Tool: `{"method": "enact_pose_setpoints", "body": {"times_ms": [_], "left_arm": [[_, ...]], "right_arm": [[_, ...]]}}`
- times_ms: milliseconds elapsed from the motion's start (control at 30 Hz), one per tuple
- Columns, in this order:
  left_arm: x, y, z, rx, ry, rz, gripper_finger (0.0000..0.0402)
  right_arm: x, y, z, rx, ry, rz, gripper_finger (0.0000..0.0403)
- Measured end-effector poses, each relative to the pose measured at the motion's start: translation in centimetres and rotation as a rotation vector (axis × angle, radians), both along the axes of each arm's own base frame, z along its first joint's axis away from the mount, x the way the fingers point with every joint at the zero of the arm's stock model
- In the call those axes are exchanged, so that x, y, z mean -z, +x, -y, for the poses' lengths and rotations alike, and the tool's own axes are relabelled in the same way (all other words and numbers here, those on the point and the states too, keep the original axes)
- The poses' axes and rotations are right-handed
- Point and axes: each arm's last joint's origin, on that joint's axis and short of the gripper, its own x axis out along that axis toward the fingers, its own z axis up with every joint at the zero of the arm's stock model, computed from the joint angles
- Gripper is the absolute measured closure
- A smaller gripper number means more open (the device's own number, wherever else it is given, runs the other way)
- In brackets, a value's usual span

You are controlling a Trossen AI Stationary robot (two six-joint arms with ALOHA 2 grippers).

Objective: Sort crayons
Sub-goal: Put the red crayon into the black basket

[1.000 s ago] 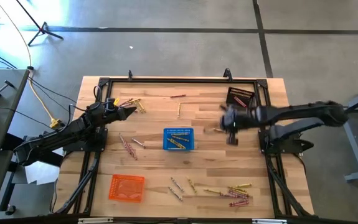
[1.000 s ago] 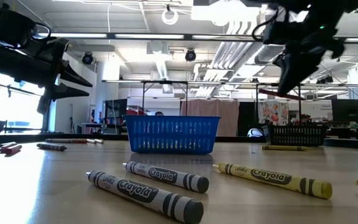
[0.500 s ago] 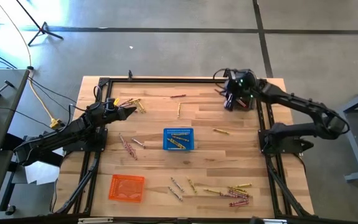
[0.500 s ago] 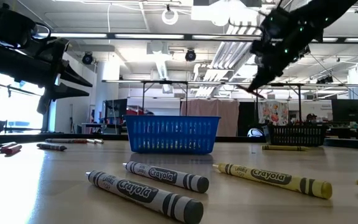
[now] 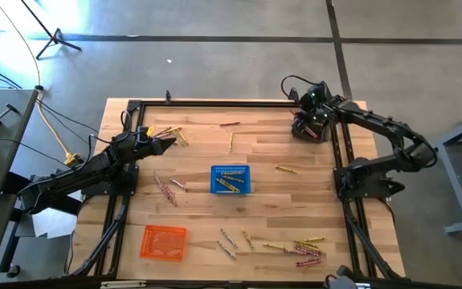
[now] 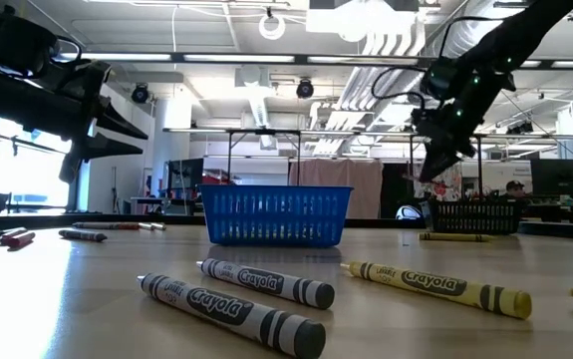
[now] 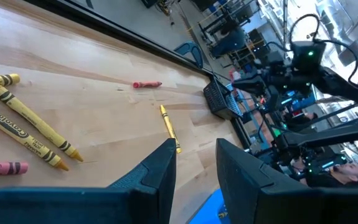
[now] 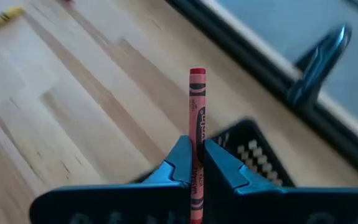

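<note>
Wood-plank counter [image 5: 263, 152] from above: over the last second the right arm swung from mid-counter back to the far right corner, so its end effector [image 5: 306, 127] now hangs over the dark mesh basket [image 5: 314, 129]. My guess is the red crayon it carries is about to be dropped there. The blue basket [image 5: 231, 180] in the middle already holds a few yellow ones, the orange basket [image 5: 163, 242] sits at the near left, and loose crayons [image 5: 299, 247] are scattered near the front edge.

Low view: the right arm reaches in from the upper right, elbow high, wrist tipped down over the dark basket. The left arm hasn't budged.

Left wrist view: the left end effector [image 7: 194, 165] hovers with its fingers apart, nothing between them, beside two yellow crayons [image 7: 23, 121].

Right wrist view: the right end effector is pinched tight on the red crayon [image 8: 197, 109], which sticks straight out past the fingertips, basket mesh just beneath.
</note>
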Motion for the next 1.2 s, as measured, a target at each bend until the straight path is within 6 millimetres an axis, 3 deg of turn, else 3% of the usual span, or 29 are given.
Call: {"method": "enact_pose_setpoints", "body": {"times_ms": [367, 700, 833, 1000, 1200], "left_arm": [[0.0, 0.0, 0.0, 0.000, 0.000, 0.000, 0.0300], [0.0, 0.0, 0.0, 0.000, 0.000, 0.000, 0.0300], [0.0, 0.0, 0.0, 0.000, 0.000, 0.000, 0.0300], [0.0, 0.0, 0.0, 0.000, 0.000, 0.000, 0.0300], [0.0, 0.0, 0.0, 0.000, 0.000, 0.000, 0.0300]], "right_arm": [[1.7, -1.2, -0.1, 0.051, 0.152, -0.113, 0.0387], [1.7, -1.3, -0.1, 0.185, 0.200, -0.085, 0.0297], [1.7, -1.0, -0.6, 0.209, 0.357, 0.042, 0.0281], [1.3, 0.9, -1.8, 0.058, 0.542, 0.235, 0.0287], [0.5, 5.4, -4.5, -0.175, 0.422, 0.297, 0.0299]]}}
